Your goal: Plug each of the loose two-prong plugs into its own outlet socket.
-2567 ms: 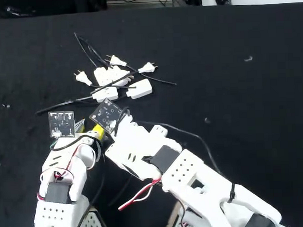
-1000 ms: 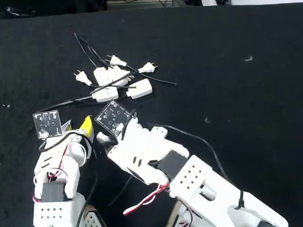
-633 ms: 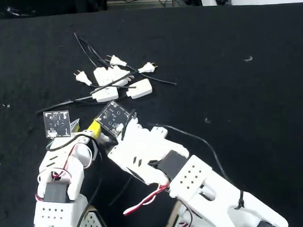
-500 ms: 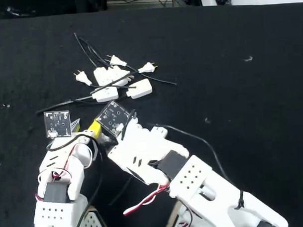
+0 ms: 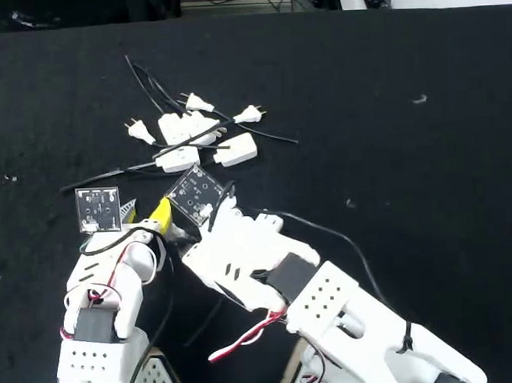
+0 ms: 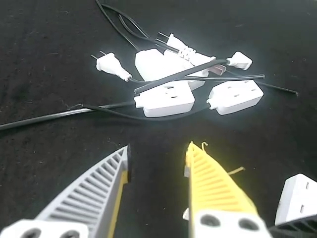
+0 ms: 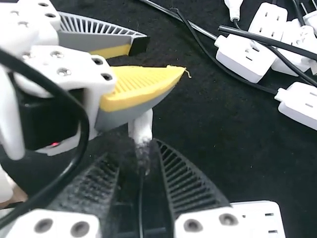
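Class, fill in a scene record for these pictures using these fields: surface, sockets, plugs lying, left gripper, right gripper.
surface: black table
sockets: white outlet blocks clustered together, black cords crossing over them
plugs lying: three loose plugs around the cluster's edges
left gripper: left gripper open, nothing between its fingers, short of the cluster
right gripper: right gripper apparently shut on a held plug, white, close beside the left gripper's yellow finger

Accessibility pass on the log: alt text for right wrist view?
The right end effector is shut on a white plug, close to the open left end effector. White outlet sockets and black cords lie beyond.
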Robot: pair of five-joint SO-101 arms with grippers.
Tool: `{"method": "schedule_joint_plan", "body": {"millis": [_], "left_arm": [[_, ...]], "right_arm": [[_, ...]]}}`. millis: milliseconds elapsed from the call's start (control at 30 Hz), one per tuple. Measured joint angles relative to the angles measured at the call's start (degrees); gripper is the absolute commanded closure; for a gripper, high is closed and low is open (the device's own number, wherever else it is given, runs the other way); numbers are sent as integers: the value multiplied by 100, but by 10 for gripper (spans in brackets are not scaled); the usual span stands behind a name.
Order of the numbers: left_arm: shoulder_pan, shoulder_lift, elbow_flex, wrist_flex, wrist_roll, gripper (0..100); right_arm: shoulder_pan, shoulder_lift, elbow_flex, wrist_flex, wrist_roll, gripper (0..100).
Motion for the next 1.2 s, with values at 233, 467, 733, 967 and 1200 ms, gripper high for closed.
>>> {"method": "schedule_joint_plan", "body": {"millis": [233, 467, 733, 967, 1200], "left_arm": [[0, -9, 0, 0, 0, 809], [0, -9, 0, 0, 0, 809], [0, -9, 0, 0, 0, 809], [-211, 79, 9, 9, -18, 809], [-484, 70, 9, 9, -18, 809]], "right_arm": [[0, 0, 0, 0, -123, 988], [0, 0, 0, -114, -273, 988], [0, 0, 0, -123, -273, 988], [941, -9, -176, 211, 105, 988], [1749, 0, -1495, 2066, 1196, 988]]}}
